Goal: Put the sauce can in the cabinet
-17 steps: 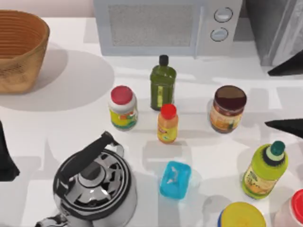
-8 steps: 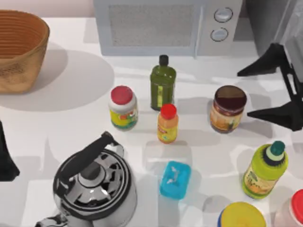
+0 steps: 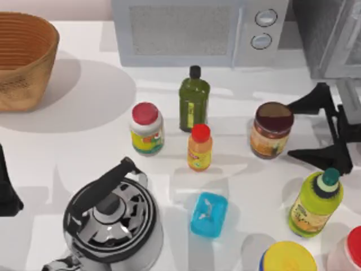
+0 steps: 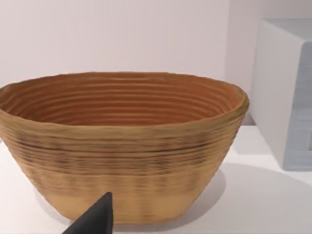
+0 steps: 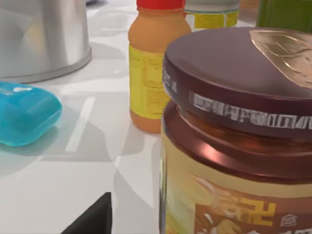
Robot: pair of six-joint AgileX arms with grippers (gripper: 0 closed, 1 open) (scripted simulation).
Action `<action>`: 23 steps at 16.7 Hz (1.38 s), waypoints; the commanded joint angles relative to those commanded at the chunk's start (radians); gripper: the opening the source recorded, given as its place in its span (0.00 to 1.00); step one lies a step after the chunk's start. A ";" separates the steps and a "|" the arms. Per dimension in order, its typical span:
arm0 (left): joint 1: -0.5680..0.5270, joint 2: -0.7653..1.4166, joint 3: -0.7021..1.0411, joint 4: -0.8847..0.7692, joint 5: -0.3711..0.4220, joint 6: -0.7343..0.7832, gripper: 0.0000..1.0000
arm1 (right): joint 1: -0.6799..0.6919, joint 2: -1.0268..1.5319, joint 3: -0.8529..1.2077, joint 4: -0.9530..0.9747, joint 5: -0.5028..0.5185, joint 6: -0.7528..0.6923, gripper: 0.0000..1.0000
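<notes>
Top view shows the right hand [image 3: 299, 129] with its two black fingers spread apart, just beside the sauce can [image 3: 272, 130] on the can's right — not touching it. The sauce can stands upright on the white bench [image 3: 84, 141], right of the small orange bottle [image 3: 199, 147] and in front of the microwave [image 3: 197, 31], while the cabinet [image 3: 330, 36] stands at the back right corner. The left hand [image 3: 7, 186] rests parked at the left edge — I cannot tell if its fingers are apart or together.
</notes>
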 joint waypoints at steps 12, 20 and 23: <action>0.000 0.000 0.000 0.000 0.000 0.000 1.00 | 0.024 -0.032 -0.061 0.214 -0.015 0.189 1.00; 0.000 0.000 0.000 0.000 0.000 0.000 1.00 | 0.088 -0.087 -0.263 0.961 -0.023 0.789 1.00; 0.000 0.000 0.000 0.000 0.000 0.000 1.00 | 0.110 -0.111 -0.349 1.258 -0.016 1.025 1.00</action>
